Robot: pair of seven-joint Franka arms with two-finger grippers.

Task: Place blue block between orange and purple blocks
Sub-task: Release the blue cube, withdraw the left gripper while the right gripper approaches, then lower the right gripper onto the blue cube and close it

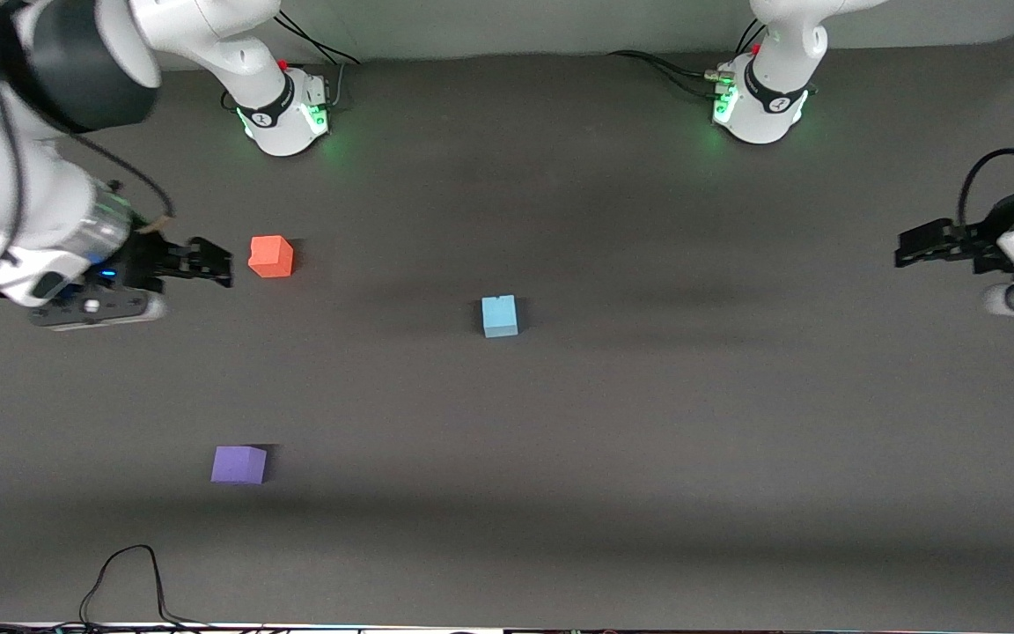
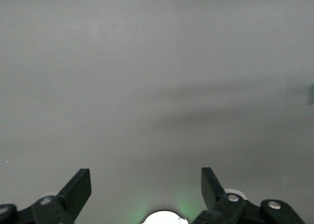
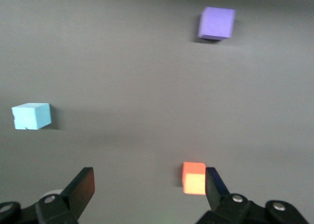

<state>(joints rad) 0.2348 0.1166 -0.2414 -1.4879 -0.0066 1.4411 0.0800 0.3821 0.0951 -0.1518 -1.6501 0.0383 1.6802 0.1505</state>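
My right gripper (image 1: 216, 262) hangs spread and empty at nine o'clock of the orange block (image 1: 271, 256), just beside it. My left gripper (image 1: 907, 246) waits spread and empty over the left arm's end of the table (image 1: 648, 440). The blue block (image 1: 500, 316) sits mid-table, at four o'clock of the orange one. The purple block (image 1: 238, 464) lies at six o'clock of the orange, nearest the front camera.

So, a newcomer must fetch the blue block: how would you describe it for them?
Start at the dark table, near its middle. The blue block stands alone there, apart from the orange block and purple block toward the right arm's end. It is the only sky-blue cube.
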